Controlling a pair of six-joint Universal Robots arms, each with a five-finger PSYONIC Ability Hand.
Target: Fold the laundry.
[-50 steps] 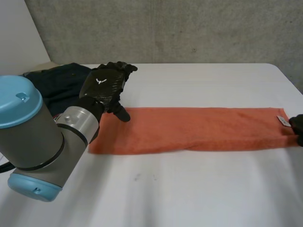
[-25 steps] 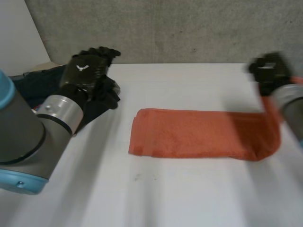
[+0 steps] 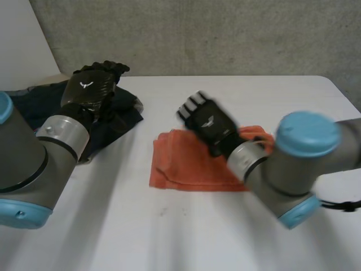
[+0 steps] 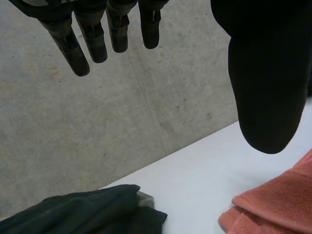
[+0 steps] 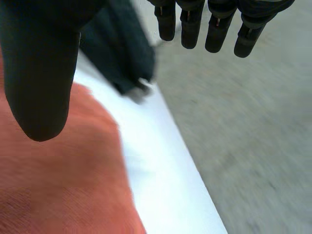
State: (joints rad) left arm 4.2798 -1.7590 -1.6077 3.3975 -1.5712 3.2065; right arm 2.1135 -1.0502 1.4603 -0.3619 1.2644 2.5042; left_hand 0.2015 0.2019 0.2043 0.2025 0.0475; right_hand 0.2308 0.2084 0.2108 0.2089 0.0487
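Orange towel (image 3: 175, 166) lies on the white desk (image 3: 169, 237), bunched into a short folded stack, with layered edges showing at its left end. Right hand (image 3: 207, 123) is over the towel's far side. Its fingers are straight and wide apart from the thumb, and it holds nothing. It doesn't touch the cloth. In the right wrist view the towel (image 5: 63, 190) sits under the palm and thumb, and the fingertips (image 5: 168, 24) reach past the towel's edge toward the dark clothes (image 5: 119, 48). Left hand (image 3: 89, 90) is well apart from the towel, off its left end, over the dark clothes (image 3: 121, 113). It is also spread wide with straight fingers (image 4: 73, 48) and is empty. The dark clothes lie near the towel's left end, not touching it.
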